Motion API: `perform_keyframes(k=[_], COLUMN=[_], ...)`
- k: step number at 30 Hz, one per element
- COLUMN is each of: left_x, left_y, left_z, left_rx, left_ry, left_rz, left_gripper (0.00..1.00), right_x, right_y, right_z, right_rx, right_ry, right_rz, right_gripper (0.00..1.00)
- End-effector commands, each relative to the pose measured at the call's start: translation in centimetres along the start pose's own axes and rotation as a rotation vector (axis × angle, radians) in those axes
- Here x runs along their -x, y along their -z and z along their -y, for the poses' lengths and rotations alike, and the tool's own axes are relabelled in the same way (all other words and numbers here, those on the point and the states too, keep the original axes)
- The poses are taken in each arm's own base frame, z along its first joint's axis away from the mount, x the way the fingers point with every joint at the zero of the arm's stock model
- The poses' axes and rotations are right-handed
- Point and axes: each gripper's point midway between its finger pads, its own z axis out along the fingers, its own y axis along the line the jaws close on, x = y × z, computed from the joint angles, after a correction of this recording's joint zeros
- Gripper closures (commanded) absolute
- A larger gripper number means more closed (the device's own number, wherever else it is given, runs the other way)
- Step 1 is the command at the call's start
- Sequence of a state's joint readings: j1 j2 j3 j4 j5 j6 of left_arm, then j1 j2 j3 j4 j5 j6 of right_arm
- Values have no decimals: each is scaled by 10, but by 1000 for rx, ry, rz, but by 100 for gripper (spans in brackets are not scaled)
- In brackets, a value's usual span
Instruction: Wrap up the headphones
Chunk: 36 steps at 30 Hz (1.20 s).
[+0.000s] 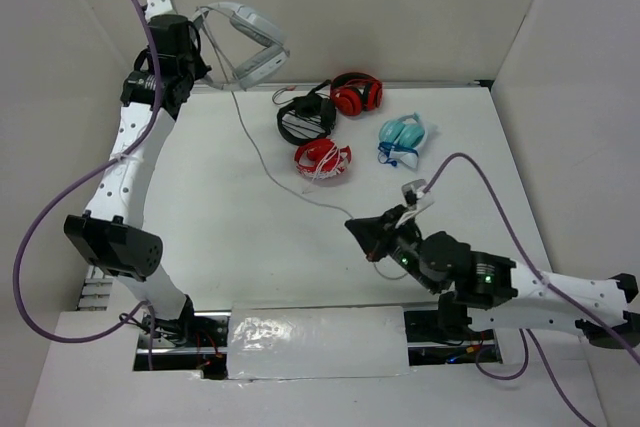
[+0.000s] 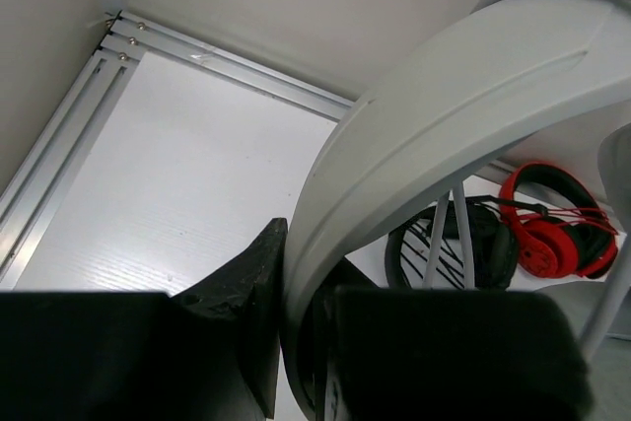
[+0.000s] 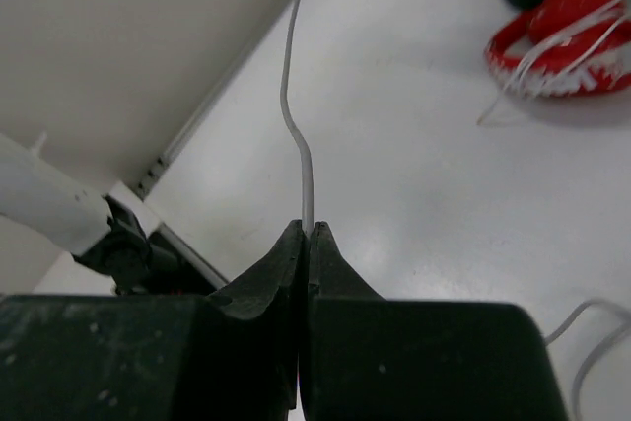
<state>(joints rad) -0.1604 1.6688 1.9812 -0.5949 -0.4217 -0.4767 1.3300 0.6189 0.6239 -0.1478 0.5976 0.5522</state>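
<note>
Black fingers of the right gripper [image 3: 305,234] are pressed shut on the thin grey cable [image 3: 307,160], high over the table [image 1: 220,207] toward its near right. From there the cable runs back across the table to the grey-white headphones [image 1: 255,42], which are held up in the air at the far left corner, their wide headband [image 2: 444,115] seemingly clamped by the left gripper [image 2: 301,278], though the contact is partly hidden. Resting on the table's far side are a black pair [image 1: 305,117], a red pair [image 1: 355,95], a red-and-white pair [image 1: 322,157] and a light blue pair [image 1: 403,135].
</note>
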Motion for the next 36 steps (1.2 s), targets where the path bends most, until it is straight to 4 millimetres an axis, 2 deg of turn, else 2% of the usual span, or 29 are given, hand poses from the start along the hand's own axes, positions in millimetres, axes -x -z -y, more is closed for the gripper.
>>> perform_keyframes(k=[1,2,4,7,8,9,10,12,13,14,15,16,17,18,19,20,21,22,23,24,25,26,27,29,30,31,34,35,36], left_x=[24,22,11,-8,-16,-20,-35,-39,-49,-57,-66,-76,-83,-93,-117,-119,-125,-131,-144,-168,-171,-181,-195,-219,-232,-246,-275,-281,-286], left_y=[-12,-17,-24,-34,-36,-36,-39,-33,-33,-30,-27,-22,-16,-5,1,32,39,55,71,85,112,125,138,165,177,195,228,235,239], left_z=[0,-5,-6,-9,-9,-7,-8,0,-1,9,11,16,22,47,51,64,75,75,86,90,99,102,99,107,107,114,124,126,128], left_rx=[-2,16,32,47,37,19,7,-35,-32,-53,-51,-75,-101,-206,-254,-368,-417,-465,-536,-615,-693,-736,-765,-832,-878,-939,-1041,-1056,-1058], left_ry=[75,63,18,-31,-41,-50,-71,-88,-111,-122,-139,-180,-195,-225,-276,-286,-291,-303,-324,-348,-360,-371,-384,-419,-445,-474,-534,-549,-566], left_rz=[112,121,96,56,46,42,17,19,-1,-15,-41,-60,-72,-82,-122,-107,-120,-105,-117,-162,-157,-175,-187,-238,-264,-287,-341,-351,-356], left_gripper=[100,100,100,100,100,100,100,100,100,100,100,100,100,100,100,100,100,100,100,100,100,100,100,100,100,100,100,100,100], right_x=[58,76,95,149,157,172,189,200,214,221,234,232,240,254,253,260,269,271,275,289,289,303,302,311,313,313,312,316,314], right_y=[21,25,30,42,42,47,50,48,47,46,49,39,35,38,33,17,20,10,6,6,-4,-3,-14,-19,-30,-35,-57,-59,-70], right_z=[18,9,2,-14,-17,-21,-26,-39,-40,-42,-54,-59,-55,-60,-66,-62,-58,-59,-57,-49,-55,-47,-49,-49,-39,-38,-25,-24,-12], right_rx=[-143,-117,-88,-81,-88,-75,-73,-31,-42,-36,16,31,13,21,56,16,-7,-1,-3,-26,29,10,48,69,44,57,54,56,29], right_ry=[87,72,140,173,225,195,227,308,332,347,355,414,431,438,478,525,522,557,572,595,609,627,646,681,687,704,720,723,702], right_rz=[144,185,224,325,330,360,389,390,398,403,425,398,409,432,413,408,429,424,427,449,436,453,434,433,418,409,372,369,345], right_gripper=[100,100,100,100,100,100,100,100,100,100,100,100,100,100,100,100,100,100,100,100,100,100,100,100,100,100,100,100,100])
